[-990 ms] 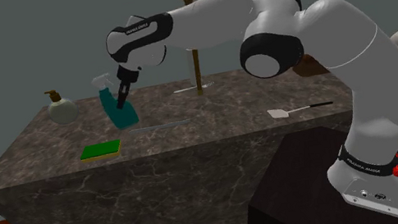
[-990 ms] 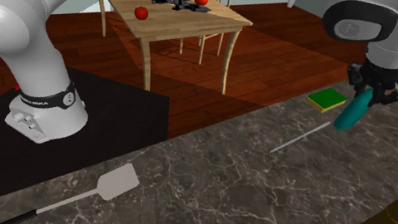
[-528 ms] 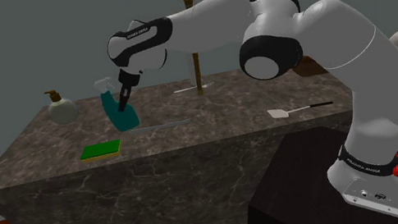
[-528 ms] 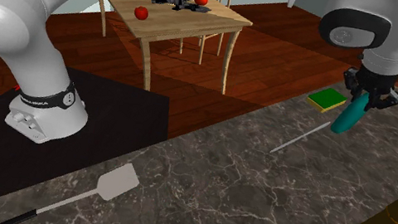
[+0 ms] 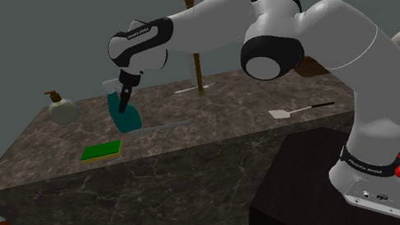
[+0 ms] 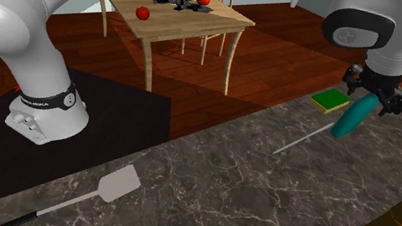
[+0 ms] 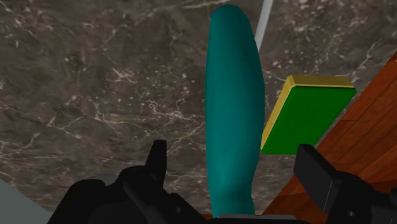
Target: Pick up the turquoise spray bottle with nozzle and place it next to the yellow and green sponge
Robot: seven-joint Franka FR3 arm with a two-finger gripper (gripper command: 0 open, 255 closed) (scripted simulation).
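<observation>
The bottle leans a touch, its base seemingly down on the counter, close beside the sponge but not touching it. That's the spot the task wants, so I read this as the set-down. The claw hangs over the bottle's top, fingers spread wide either side, neither touching in the wrist view. It grips nothing. A straight lift away looks next.
</observation>
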